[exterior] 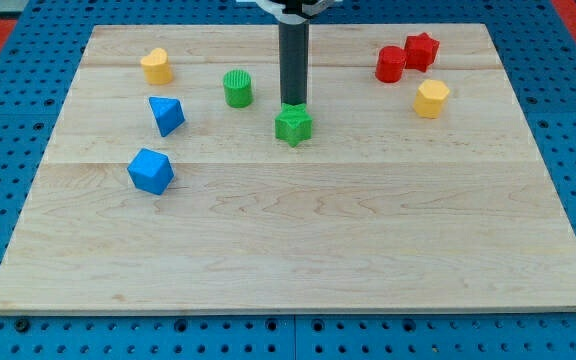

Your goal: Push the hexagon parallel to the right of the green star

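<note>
Yellow hexagon (431,98) sits on the counter (288,240) toward the view's upper right, at roughly 3 o'clock from the green star (293,125) and slightly above its level, well apart from it. The counter surface between these two blocks is bare wood.

My tip (294,103) stands at 12 o'clock of the green star, touching or just short of its upper edge; which of the two cannot be told. The arm carries a plain rod, so no jaws are fitted and nothing is held.

A red cylinder (390,64) and red star (421,50) touch each other at 11 o'clock from the hexagon, near the counter's top edge.

A green cylinder (237,88) lies at 10 o'clock from the green star. Further to the view's left: a yellow block (155,66), a blue pyramid-like block (166,115), a blue block (150,171).

The hexagon is nearer the counter's right edge than the star is.
</note>
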### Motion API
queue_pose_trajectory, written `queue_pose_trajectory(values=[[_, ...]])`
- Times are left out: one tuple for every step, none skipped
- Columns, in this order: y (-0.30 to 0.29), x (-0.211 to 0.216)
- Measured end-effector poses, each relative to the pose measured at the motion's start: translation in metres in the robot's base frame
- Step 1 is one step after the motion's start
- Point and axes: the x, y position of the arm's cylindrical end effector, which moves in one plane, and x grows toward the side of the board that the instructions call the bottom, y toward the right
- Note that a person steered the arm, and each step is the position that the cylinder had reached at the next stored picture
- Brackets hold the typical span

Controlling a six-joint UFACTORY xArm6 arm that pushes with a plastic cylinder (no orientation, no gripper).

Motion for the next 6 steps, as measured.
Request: queue_pose_trajectory(values=[[0.000,0.000],[0.045,-0.023],[0.112,-0.038],[0.190,-0.038],[0.216,-0.026],[0.229,-0.019]])
